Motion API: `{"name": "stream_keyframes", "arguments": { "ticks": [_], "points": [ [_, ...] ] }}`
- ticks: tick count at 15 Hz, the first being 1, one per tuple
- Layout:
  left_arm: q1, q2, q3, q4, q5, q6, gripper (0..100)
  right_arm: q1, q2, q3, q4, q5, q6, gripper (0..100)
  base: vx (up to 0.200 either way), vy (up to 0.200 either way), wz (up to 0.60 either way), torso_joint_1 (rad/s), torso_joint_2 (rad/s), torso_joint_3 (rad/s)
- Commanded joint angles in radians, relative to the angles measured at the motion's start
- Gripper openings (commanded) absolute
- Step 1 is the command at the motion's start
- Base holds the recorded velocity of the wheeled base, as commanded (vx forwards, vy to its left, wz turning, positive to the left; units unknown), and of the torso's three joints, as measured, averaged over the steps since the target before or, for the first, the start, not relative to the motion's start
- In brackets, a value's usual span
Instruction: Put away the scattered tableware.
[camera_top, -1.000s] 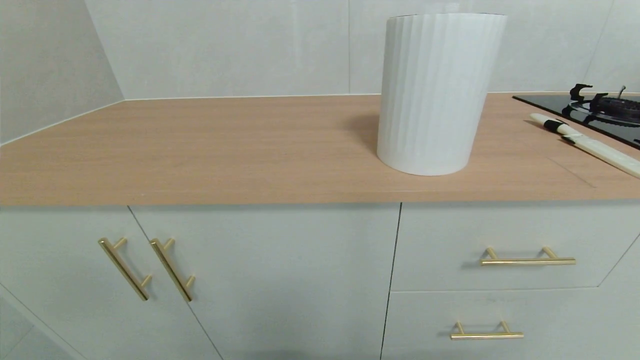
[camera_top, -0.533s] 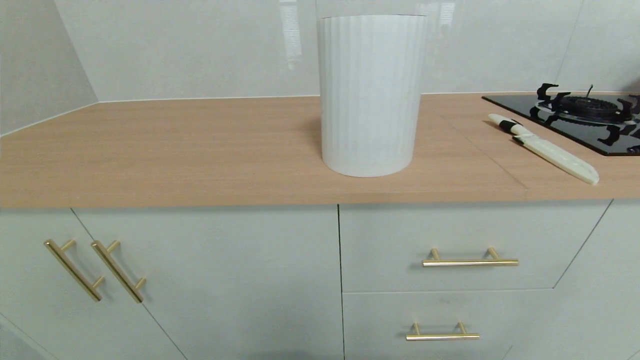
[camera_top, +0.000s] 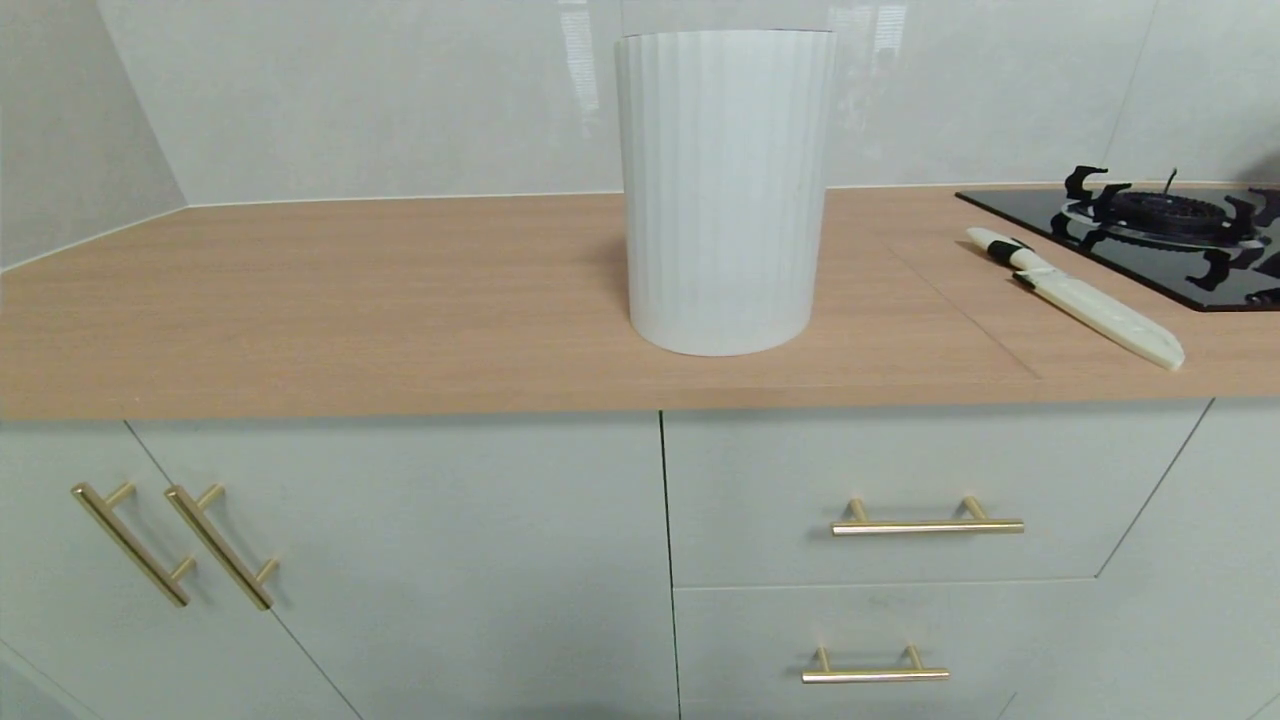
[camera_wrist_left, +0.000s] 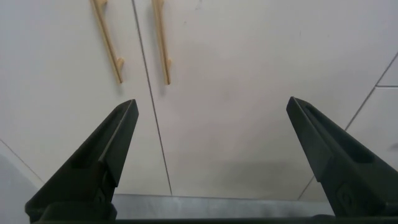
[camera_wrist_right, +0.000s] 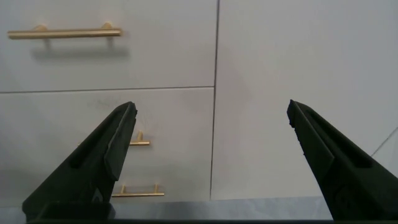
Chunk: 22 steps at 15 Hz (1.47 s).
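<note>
A tall white ribbed container (camera_top: 722, 190) stands upright at centre frame on the wooden countertop (camera_top: 350, 300); its inside is hidden. A white knife (camera_top: 1080, 297) lies at right beside the hob (camera_top: 1150, 235). The left gripper (camera_wrist_left: 211, 106) and right gripper (camera_wrist_right: 211, 107) gape wide.

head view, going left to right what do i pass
door handles → container → knife
</note>
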Motion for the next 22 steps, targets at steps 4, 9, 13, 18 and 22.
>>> {"name": "stream_keyframes", "arguments": {
  "ticks": [4, 9, 13, 18, 22],
  "points": [
    [-0.001, 0.000, 0.000, 0.000, 0.001, -0.001, 100, 0.000, 0.001, 0.000, 0.000, 0.000, 0.000, 100, 0.100, 0.000, 0.00, 0.000, 0.00, 0.002],
    [-0.001, 0.000, 0.000, 0.000, 0.001, -0.001, 100, 0.000, 0.001, 0.000, 0.000, 0.000, 0.000, 100, 0.000, 0.000, 0.00, 0.000, 0.00, 0.000],
    [-0.001, 0.000, 0.000, 0.000, 0.001, -0.001, 100, 0.000, 0.001, 0.000, 0.000, 0.000, 0.000, 100, 0.000, 0.000, 0.00, 0.000, 0.00, 0.000],
    [-0.001, 0.000, 0.000, 0.000, 0.001, -0.001, 100, 0.000, 0.001, 0.000, -0.001, 0.000, 0.001, 100, 0.000, 0.000, 0.00, 0.011, -0.09, -0.098],
    [-0.001, 0.000, 0.000, 0.000, 0.001, -0.001, 100, 0.000, 0.001, 0.000, 0.000, 0.000, 0.001, 100, 0.000, 0.000, 0.00, 0.078, -0.44, -0.331]
  ]
}}
